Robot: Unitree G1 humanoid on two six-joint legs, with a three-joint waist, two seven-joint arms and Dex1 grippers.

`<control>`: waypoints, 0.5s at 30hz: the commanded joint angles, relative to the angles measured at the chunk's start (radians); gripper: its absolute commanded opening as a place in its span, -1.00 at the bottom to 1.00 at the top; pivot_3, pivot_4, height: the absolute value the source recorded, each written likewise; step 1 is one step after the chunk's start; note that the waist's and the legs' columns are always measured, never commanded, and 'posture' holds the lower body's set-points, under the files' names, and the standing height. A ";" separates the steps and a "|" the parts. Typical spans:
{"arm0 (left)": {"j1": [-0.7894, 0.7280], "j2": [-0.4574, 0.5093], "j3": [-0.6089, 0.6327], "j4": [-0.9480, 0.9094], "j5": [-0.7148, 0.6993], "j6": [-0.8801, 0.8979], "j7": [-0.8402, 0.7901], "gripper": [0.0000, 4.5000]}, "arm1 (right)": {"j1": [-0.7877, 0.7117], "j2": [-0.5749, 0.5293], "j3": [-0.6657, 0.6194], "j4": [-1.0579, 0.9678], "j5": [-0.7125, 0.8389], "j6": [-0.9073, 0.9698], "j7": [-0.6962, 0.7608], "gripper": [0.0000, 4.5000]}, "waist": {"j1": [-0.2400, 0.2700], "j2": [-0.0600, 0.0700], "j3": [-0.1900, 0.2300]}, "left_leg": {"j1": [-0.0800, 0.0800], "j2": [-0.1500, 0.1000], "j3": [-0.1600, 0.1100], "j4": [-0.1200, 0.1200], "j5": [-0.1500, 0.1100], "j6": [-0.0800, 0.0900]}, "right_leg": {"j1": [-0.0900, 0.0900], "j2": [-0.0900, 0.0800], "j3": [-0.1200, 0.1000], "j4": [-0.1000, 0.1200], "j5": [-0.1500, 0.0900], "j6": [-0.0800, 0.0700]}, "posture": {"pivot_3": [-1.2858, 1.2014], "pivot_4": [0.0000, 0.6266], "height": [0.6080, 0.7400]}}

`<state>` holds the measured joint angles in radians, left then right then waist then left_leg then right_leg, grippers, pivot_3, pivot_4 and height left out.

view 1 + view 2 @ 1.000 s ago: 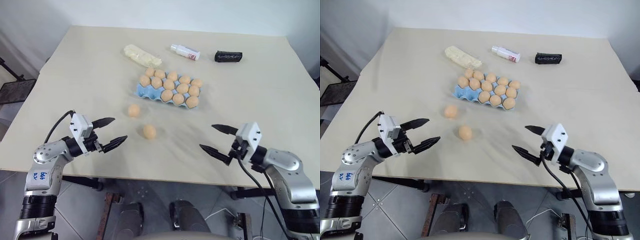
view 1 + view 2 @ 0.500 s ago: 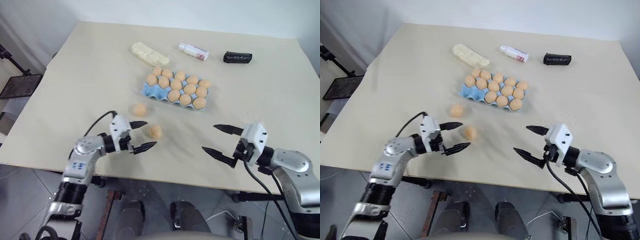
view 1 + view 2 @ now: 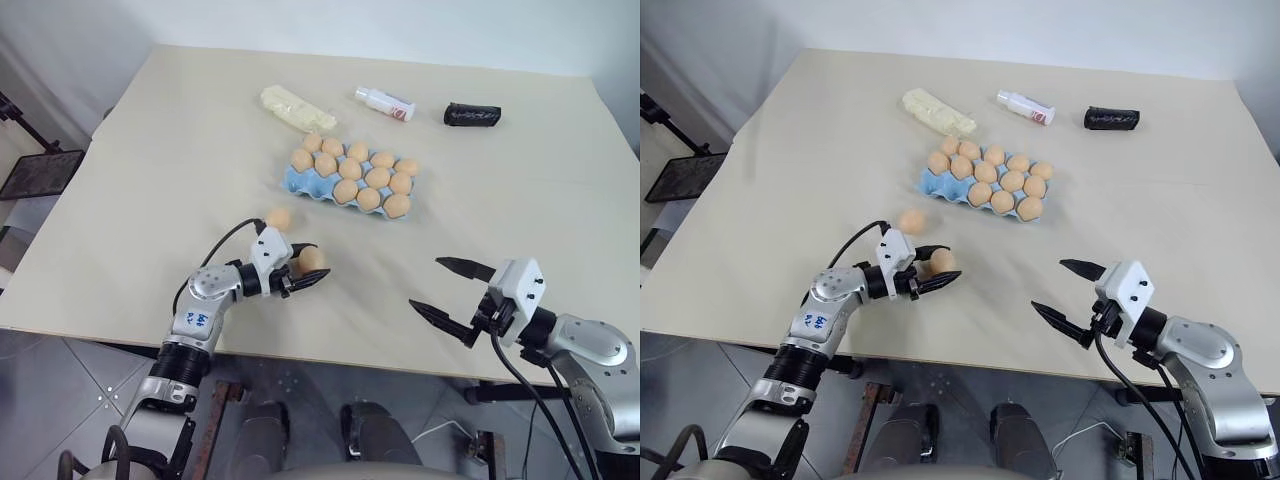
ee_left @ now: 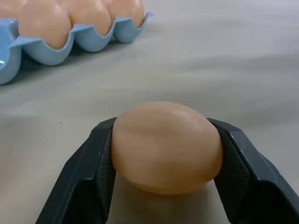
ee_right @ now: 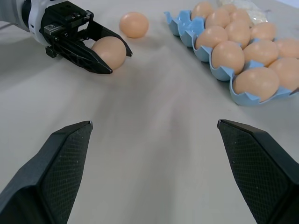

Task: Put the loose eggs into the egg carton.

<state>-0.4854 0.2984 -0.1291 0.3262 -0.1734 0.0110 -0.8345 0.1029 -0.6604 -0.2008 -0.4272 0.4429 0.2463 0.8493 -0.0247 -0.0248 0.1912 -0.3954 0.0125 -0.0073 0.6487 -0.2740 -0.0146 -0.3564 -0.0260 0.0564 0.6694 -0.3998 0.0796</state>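
1. An egg (image 4: 166,147) resting on the table (image 3: 520,180) is pinched between the left gripper (image 3: 300,268) fingers.
2. The right gripper (image 3: 452,292) is held wide, empty.
3. The egg carton (image 3: 352,182) lies well beyond the left gripper; the smooth egg could slip or crack if squeezed unevenly.

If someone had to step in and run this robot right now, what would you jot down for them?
Left gripper: jaws closed on one loose egg, which sits low at the table, in front of the carton.
Right gripper: jaws wide open, empty, above the table's near edge.
Second loose egg: lying on the table between the left gripper and the carton.
Egg carton: light blue, mid-table, holding thirteen eggs; free cups at its near left end.
Done: first egg gripped.
Left: place that egg in a free cup, then fetch and place the second.
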 commanded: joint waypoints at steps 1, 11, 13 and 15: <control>-0.171 -0.029 0.055 0.065 -0.022 0.018 0.058 0.10 | 0.022 0.013 -0.030 -0.057 0.025 0.006 -0.032 1.00 | 0.004 -0.001 0.001 | 0.000 0.000 0.000 0.000 0.000 0.000 | 0.000 0.000 0.000 0.001 0.000 0.000 | 0.03 -0.52 1.00; -0.596 -0.107 0.113 0.704 0.064 -0.169 0.179 0.10 | 0.032 0.024 -0.041 -0.085 0.025 0.013 -0.092 1.00 | 0.024 -0.003 0.001 | -0.002 -0.002 0.002 0.000 0.002 0.001 | -0.002 0.000 0.002 -0.003 0.003 0.004 | 0.03 -0.52 1.00; -0.633 -0.122 0.119 0.780 0.077 -0.195 0.185 0.10 | 0.032 0.026 -0.040 -0.092 0.025 0.014 -0.103 1.00 | 0.025 -0.003 0.002 | -0.007 -0.002 0.002 0.001 0.002 0.001 | -0.006 0.000 0.001 -0.003 0.003 0.004 | 0.03 -0.52 1.00; -0.660 -0.136 0.130 0.835 0.084 -0.218 0.201 0.10 | 0.032 0.029 -0.040 -0.099 0.027 0.014 -0.114 1.00 | 0.026 -0.003 0.002 | -0.011 -0.002 0.003 0.002 0.003 0.000 | -0.010 0.000 0.001 -0.002 0.003 0.004 | 0.03 -0.52 1.00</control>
<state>-1.1037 0.1704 -0.0166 1.1365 -0.0973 -0.1678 -0.6456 0.1344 -0.6378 -0.2107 -0.4769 0.4517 0.2645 0.7484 0.0018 -0.0276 0.1927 -0.4068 0.0103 -0.0037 0.6503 -0.2711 -0.0147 -0.3674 -0.0263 0.0582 0.6682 -0.3967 0.0840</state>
